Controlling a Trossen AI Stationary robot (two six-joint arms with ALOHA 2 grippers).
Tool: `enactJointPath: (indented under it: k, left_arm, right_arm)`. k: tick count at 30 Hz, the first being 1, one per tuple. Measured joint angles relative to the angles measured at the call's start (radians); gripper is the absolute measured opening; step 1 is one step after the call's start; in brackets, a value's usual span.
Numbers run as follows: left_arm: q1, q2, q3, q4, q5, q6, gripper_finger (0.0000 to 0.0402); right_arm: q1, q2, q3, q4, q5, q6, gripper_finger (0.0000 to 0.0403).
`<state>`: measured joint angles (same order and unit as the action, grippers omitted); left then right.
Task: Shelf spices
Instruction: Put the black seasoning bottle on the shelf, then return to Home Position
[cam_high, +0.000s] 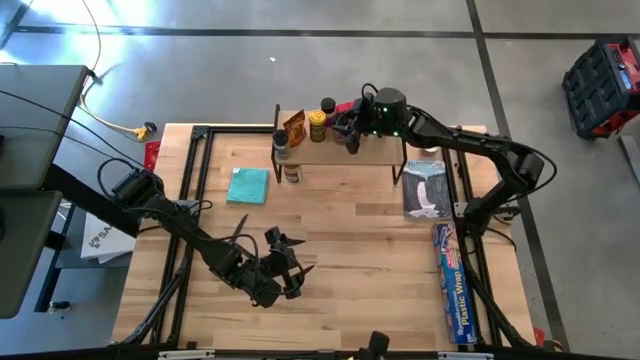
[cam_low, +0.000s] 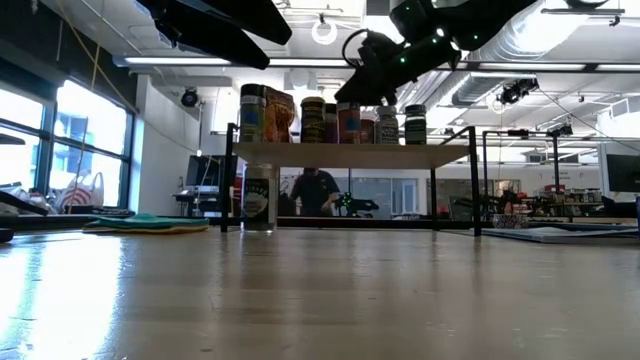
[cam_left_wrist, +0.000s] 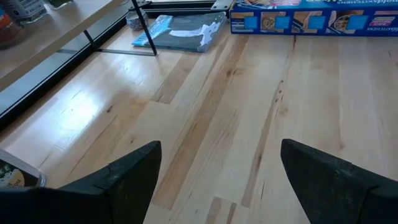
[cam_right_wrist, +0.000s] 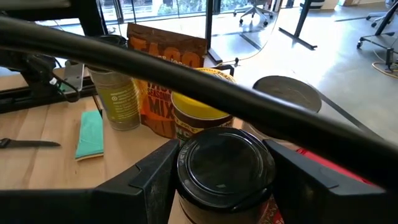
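Observation:
The shelf (cam_high: 380, 152) stands at the table's far side with a row of spices on its board: an orange-brown packet (cam_right_wrist: 163, 62), a green-tinted jar (cam_right_wrist: 118, 96), a yellow-lidded jar (cam_right_wrist: 200, 109) and a grey-lidded one (cam_right_wrist: 286, 93). My right gripper (cam_high: 352, 135) reaches over the shelf, its fingers on either side of a dark-lidded jar (cam_right_wrist: 225, 165). One more jar (cam_high: 290, 172) stands on the table under the shelf's left end. My left gripper (cam_high: 295, 268) hangs open over the table's near middle, with nothing between its fingers. My right gripper has the dark-lidded jar between its two fingers, which lie against the opposite sides of the lid (cam_right_wrist: 186, 177) with no gap showing. The fingers come nearly level from the table's right side. The jar is upright among the other spices; its base is below the picture.
A teal cloth (cam_high: 248, 186) lies left of the shelf. A grey packet (cam_high: 428, 190) and a long blue plastic wrap box (cam_high: 452, 285) lie along the right side. A black cable (cam_right_wrist: 186, 68) crosses the right wrist view. Bare wood lies in front of my left gripper (cam_left_wrist: 221, 180).

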<state>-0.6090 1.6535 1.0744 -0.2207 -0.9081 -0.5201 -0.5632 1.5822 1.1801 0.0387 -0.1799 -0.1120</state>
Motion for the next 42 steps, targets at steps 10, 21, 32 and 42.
enactJointPath:
  k: [10, 21, 32, 42]
  left_arm:
    - [0.0, 0.0, 0.0, 0.0, 0.0, -0.001, 0.0326]
    - [0.0, 0.0, 0.0, 0.0, 0.0, -0.002, 0.0326]
    - [0.0, 0.0, 0.0, 0.0, -0.026, -0.02, 0.0326]
    - [-0.026, -0.004, 0.0, 0.068, 0.004, 0.031, 0.0324]
  right_arm:
    - [0.0, 0.0, 0.0, -0.005, -0.005, -0.011, 0.0222]
    - [0.001, 0.001, 0.013, -0.033, -0.012, -0.041, 0.0291]
    - [0.017, -0.002, 0.211, -0.235, 0.025, -0.055, 0.0298]
    - [0.113, -0.219, 0.22, -0.489, 0.124, -0.178, 0.0298]
